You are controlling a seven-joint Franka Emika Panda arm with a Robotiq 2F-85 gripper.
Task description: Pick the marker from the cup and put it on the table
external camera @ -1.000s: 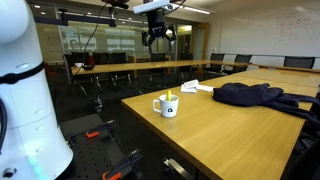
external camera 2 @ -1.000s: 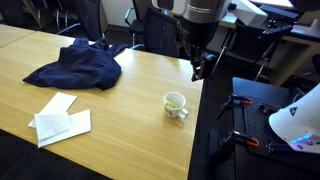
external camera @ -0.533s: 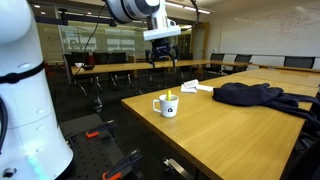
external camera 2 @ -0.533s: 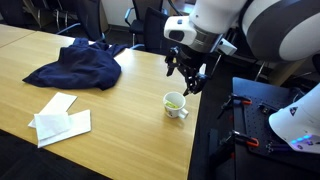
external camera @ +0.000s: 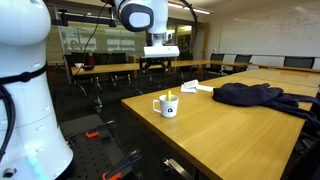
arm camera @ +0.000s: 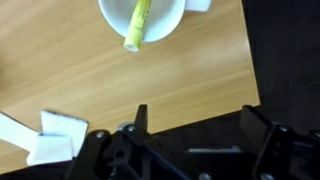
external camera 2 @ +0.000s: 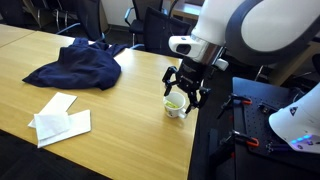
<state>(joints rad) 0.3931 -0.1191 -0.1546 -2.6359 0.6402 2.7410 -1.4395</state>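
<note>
Cup by table edge, spread gripper near

- Both exterior views are evenly lit from overhead; ceiling lights glow at 12 o'clock in an exterior view.
- The tabletop carries a soft sheen, palest toward 3 o'clock, with only faint shadows on it.
- The white arm at 1 o'clock is nearly blown out in an exterior view.
- The wrist view is soft and low in detail. The mug at 12 o'clock glares flat white, and the jaws at 6 o'clock are dark and blurred.
</note>
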